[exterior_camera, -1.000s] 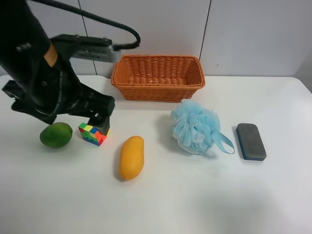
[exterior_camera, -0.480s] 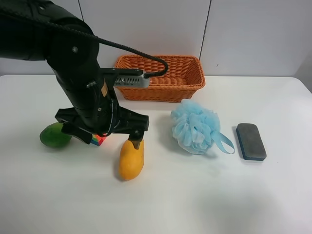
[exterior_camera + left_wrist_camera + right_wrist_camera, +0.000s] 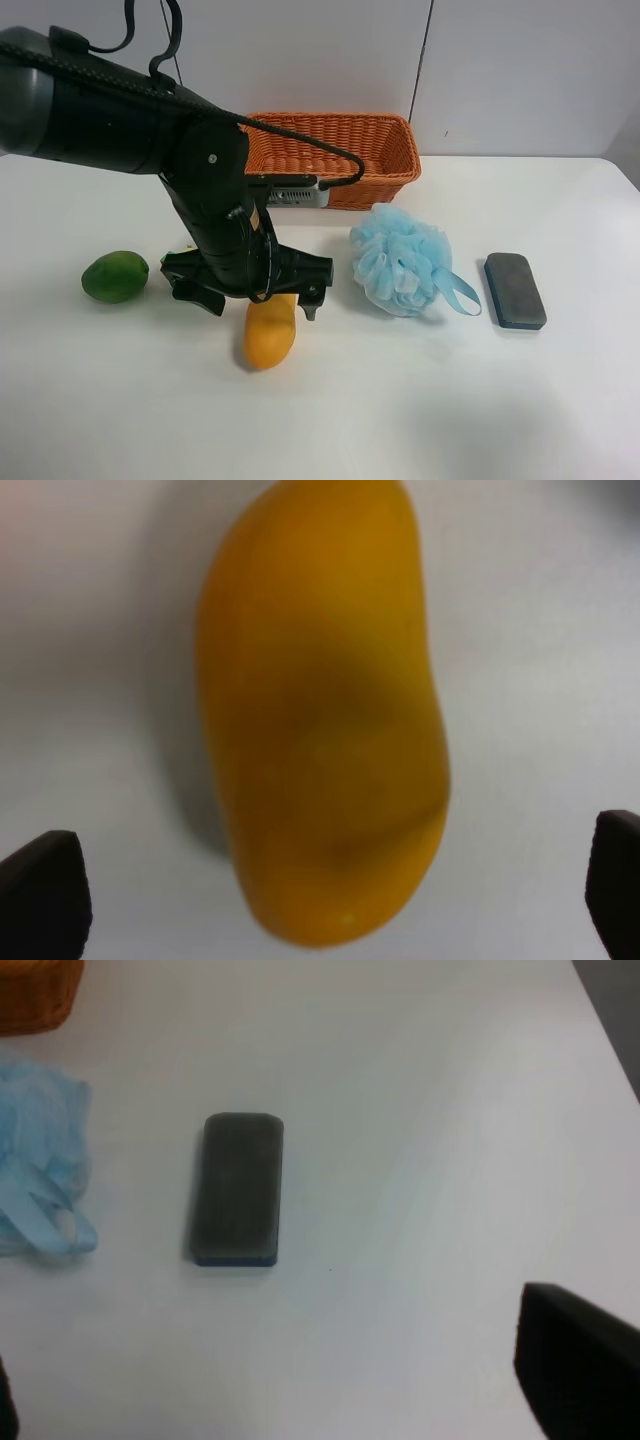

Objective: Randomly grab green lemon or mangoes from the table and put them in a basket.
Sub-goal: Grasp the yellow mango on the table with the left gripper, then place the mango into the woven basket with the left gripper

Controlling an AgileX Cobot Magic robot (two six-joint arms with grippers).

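mango (image 3: pixel 320 710) on table (image 3: pixel 450 400) | left gripper (image 3: pixel 328 890) spread wide, fingertips (image 3: pixel 40 895) either side of mango, clear of it | green lemon (image 3: pixel 115 276) well apart from mango | right gripper (image 3: pixel 292 1385) spread too

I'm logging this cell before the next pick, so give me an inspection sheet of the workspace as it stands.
Surface: white table, no spills seen.
Job's things: mango and green lemon lie on the table; basket shows no fruit but is partly hidden.
Clutter: blue bath pouf, dark grey block.
Hands: left hand open over the mango; right hand open, holding nothing.
Cables: black cable loops across the basket front.
Surroundings: white panelled wall.
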